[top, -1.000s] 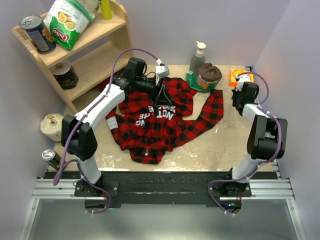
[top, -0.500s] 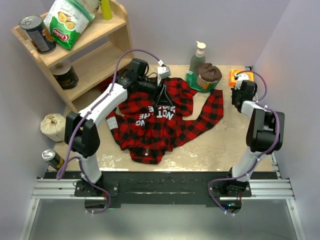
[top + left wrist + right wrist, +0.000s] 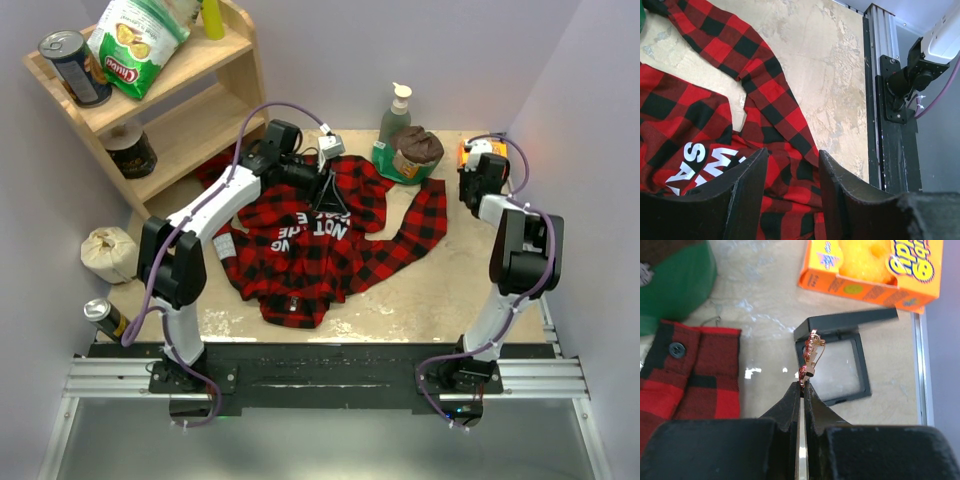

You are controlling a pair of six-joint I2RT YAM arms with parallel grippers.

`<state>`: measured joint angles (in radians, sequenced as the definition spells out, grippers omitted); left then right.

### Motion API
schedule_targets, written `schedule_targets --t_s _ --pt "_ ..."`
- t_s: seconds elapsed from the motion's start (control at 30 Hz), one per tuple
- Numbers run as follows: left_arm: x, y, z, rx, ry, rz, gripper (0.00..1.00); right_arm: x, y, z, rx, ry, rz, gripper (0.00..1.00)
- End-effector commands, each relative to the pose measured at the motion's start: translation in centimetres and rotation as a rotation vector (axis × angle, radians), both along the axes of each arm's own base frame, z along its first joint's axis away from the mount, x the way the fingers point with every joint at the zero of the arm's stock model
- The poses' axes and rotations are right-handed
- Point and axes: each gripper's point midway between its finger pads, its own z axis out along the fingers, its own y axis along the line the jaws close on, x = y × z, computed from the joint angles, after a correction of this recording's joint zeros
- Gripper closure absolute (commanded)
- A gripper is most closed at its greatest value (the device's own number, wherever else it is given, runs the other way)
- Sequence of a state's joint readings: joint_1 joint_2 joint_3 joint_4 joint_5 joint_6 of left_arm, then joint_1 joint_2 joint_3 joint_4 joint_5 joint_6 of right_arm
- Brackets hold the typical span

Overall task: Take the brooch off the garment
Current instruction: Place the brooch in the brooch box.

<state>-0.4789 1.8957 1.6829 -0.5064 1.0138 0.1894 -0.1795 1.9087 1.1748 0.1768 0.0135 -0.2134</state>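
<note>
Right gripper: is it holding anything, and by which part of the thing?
Yes. The right gripper holds the brooch by its lower end, pinched between the shut fingertips. The rest of it stands free above them.

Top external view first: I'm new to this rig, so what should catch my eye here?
A red-and-black plaid flannel shirt sprawls mid-table, the open left gripper hanging over its white lettering. At the far right corner, the right gripper pinches a tiny gold brooch by a black case, beside an orange carton.
</note>
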Motion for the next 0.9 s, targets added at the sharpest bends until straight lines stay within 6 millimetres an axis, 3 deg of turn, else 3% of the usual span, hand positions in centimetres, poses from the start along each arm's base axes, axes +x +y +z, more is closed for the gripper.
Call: schedule_targets --t_s 0.0,0.1,0.13,0.23,0.53,0.87 --pt "0.9 -0.6 2.1 -0.056 -0.045 -0.009 0.50 2.8 0.8 3.0 0.016 -0.098 0.047 1.00" --pt "1.0 -0.7 2.2 -0.057 -0.041 -0.007 0.50 2.5 1.3 2.4 0.065 -0.087 0.054 1.00" --pt "1.0 -0.7 2.3 -0.060 -0.042 -0.009 0.50 2.3 1.2 3.2 0.061 -0.104 0.054 1.00" --pt "1.2 -0.7 2.4 -0.062 -0.048 -0.007 0.50 1.4 0.4 3.1 0.109 -0.120 0.045 1.00" --pt "1.1 -0.8 2.4 -0.060 -0.049 -0.009 0.51 -0.5 0.7 1.8 0.193 0.001 0.172 1.00" --pt "1.2 -0.7 2.5 -0.061 -0.049 -0.006 0.51 0.3 1.2 1.5 0.259 -0.007 0.174 1.00"
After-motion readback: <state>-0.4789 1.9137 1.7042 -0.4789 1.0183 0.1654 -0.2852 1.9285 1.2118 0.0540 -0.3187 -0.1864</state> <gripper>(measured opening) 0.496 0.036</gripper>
